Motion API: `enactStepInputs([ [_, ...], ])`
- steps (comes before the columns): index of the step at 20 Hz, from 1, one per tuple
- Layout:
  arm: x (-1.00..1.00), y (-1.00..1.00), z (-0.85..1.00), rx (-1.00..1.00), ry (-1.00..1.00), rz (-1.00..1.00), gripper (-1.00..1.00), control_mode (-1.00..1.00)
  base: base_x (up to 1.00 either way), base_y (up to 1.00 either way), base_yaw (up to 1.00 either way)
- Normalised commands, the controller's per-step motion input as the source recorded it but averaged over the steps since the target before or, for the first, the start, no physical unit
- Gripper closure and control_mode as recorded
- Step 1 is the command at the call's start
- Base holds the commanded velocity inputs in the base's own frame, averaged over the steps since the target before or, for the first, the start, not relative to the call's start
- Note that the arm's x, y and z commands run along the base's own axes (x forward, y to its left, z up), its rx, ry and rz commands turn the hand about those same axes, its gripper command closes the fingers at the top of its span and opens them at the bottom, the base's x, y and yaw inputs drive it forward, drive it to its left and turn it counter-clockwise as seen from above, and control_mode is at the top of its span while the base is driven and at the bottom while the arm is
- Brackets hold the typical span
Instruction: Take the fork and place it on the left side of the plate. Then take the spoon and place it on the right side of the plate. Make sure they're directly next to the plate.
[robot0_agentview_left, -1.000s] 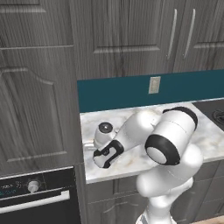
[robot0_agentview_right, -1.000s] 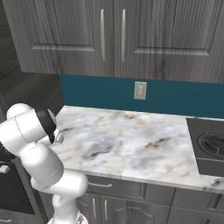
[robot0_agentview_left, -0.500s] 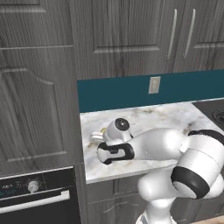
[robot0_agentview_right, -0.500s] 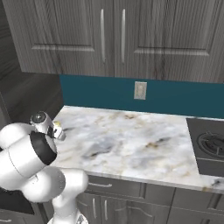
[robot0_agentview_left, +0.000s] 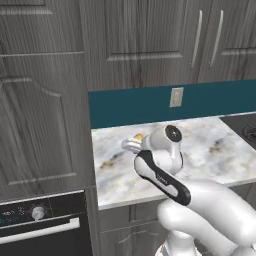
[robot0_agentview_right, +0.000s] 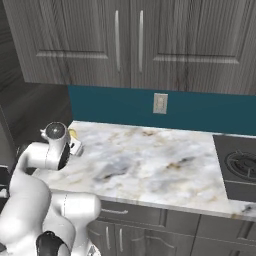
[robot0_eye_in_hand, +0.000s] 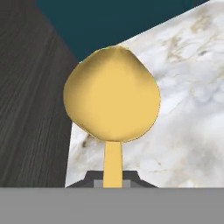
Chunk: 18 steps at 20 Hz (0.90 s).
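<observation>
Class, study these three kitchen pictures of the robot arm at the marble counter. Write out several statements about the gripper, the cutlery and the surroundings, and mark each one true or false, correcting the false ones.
1. The gripper is shut on the golden-yellow round-bowled spoon. True.
2. The spoon's thin handle runs down between the fingertips in the hand view. True.
3. The backsplash behind the white marble counter is red. False: the backsplash is teal.
4. The gripper holds a dark-handled fork. False: it holds the spoon.
5. A pale wall outlet sits on the backsplash. True.

One spoon (robot0_eye_in_hand: 112, 103); one tabletop (robot0_agentview_right: 150, 165); one wall outlet (robot0_agentview_right: 160, 103); one oven (robot0_agentview_left: 45, 227); one stove burner (robot0_agentview_right: 242, 165); several cabinet handles.
</observation>
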Motion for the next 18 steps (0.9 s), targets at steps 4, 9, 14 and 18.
enactStepInputs([
  [4,-0.58,-0.67,1.0,0.0,0.01,-0.08,1.0,-1.0,0.0,0.0,0.0],
  [9,-0.66,-0.63,0.69,-0.01,0.05,-0.09,1.0,-1.0,0.0,0.0,0.0],
  [14,-0.82,-0.7,0.21,-0.06,0.12,-0.09,1.0,-1.0,0.0,0.0,0.0],
  [18,-0.74,-0.64,0.01,-0.12,0.17,-0.09,1.0,-1.0,0.0,0.0,0.0],
])
